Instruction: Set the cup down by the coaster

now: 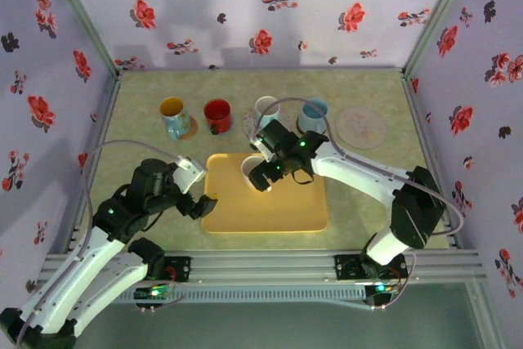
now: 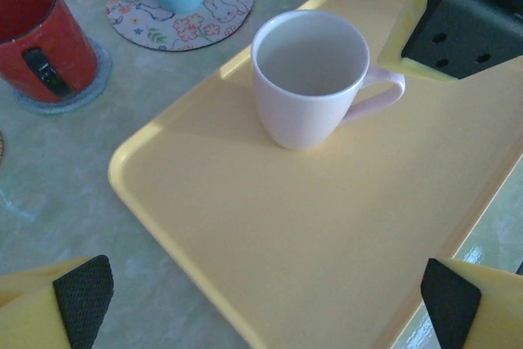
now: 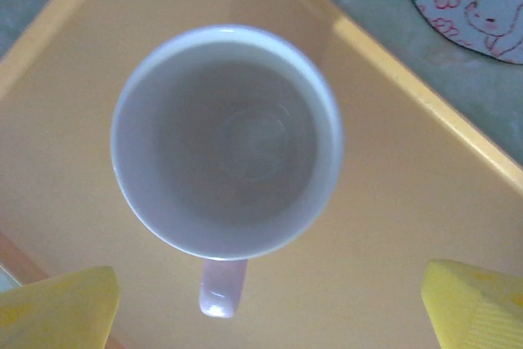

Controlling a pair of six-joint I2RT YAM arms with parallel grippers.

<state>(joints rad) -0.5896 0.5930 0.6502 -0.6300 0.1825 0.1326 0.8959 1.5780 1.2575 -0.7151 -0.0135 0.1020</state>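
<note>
Approach stage of the pick. The cup, pale and empty, stands upright on the yellow tray close to its far edge, its handle turned toward the right arm. The right gripper hovers directly above the cup with its yellow fingers spread wide on either side and touching nothing. The left gripper, likewise spread wide and empty, waits raised at the tray's near left edge. The target appears to be the bare floral coaster near the far right corner of the table; the other coasters along the far edge each carry a mug. The next move likely calls for lowering the right fingers around the cup's wall or rim, closing firmly, then lifting clear of the tray lip before carrying rightward.
</note>
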